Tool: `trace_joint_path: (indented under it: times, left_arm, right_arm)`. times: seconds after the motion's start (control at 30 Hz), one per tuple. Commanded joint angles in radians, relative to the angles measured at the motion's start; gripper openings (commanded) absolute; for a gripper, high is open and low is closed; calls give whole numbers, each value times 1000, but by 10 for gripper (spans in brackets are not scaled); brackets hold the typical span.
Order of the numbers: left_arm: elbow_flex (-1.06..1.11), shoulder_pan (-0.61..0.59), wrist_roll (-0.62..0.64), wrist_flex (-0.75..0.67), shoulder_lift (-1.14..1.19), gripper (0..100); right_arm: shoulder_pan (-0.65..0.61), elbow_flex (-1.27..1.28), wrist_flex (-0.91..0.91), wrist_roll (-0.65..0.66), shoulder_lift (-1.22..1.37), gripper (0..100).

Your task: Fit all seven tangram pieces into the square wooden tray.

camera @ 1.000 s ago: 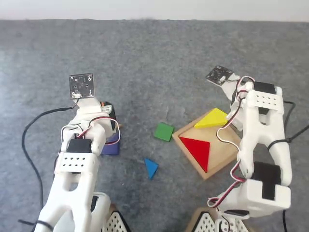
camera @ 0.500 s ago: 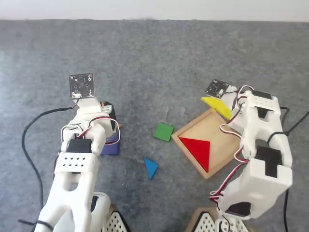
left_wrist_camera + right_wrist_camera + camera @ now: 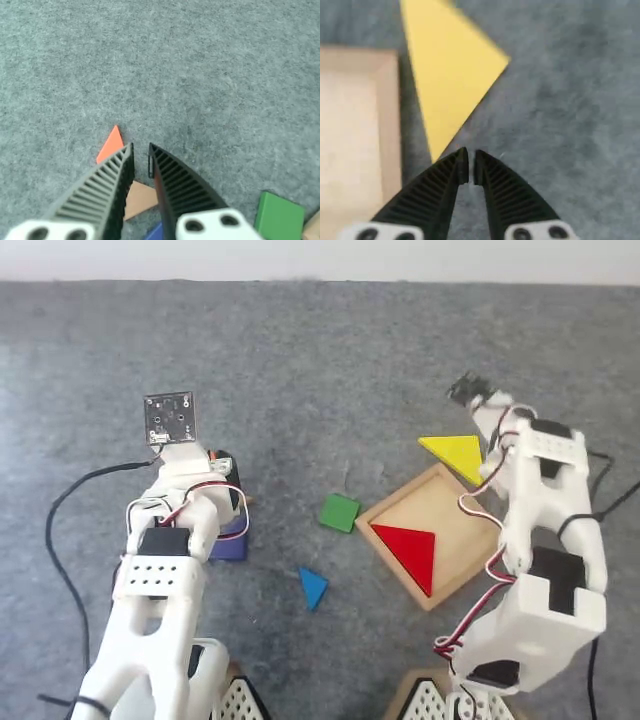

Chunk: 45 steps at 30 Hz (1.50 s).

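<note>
**Right claw shut and empty at a corner of the yellow triangle**

The claw's tips are pressed almost together with nothing between them, low over the grey tabletop. The yellow triangle lies flat straight ahead of the tips, with one sharp corner pointing back at them. Whether tip and corner touch I cannot tell. The triangle's long edge runs away from the claw, alongside the rim of the square wooden tray just beside it. The piece sits outside the tray, off its far corner, and the right arm is much the nearer one to it. Inside the tray lies the red triangle. Farther off on the tabletop are the green square and a small blue triangle. Beyond them the left claw, its tips a sliver apart and holding nothing, hangs beside an orange triangle.
</note>
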Motion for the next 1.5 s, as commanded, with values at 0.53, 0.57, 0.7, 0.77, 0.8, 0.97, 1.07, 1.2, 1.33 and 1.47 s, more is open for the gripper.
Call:
trace_joint_path:
  times: [0.53,0.57,0.7,0.77,0.8,0.97,1.07,1.2,1.33,1.47]
  left_arm:
    - [-12,9,-11,-28,0,47]
    - [-12,9,-11,-28,0,47]
    - [-12,9,-11,-28,0,47]
    - [-12,9,-11,-28,0,47]
    - [-12,9,-12,-28,0,47]
    - [-12,9,-48,-28,0,47]
    - [-13,9,-49,-28,0,47]
    - [-13,9,-49,-28,-2,47]
    - [-13,9,-49,-28,-2,47]
    - [-13,9,-49,-28,-2,47]
  right_arm:
    - [-137,-677,259,-149,506,170]
    - [-136,-683,263,-149,509,170]
    - [-147,-689,291,-147,507,182]
    - [-162,-692,292,-149,499,223]
    - [-168,-694,297,-149,492,242]
    - [-193,-694,351,-155,397,266]
    - [-213,-689,366,-149,346,267]
    - [-214,-677,366,-149,360,268]
    - [-216,-677,363,-147,403,268]
    - [-211,-683,355,-129,461,268]
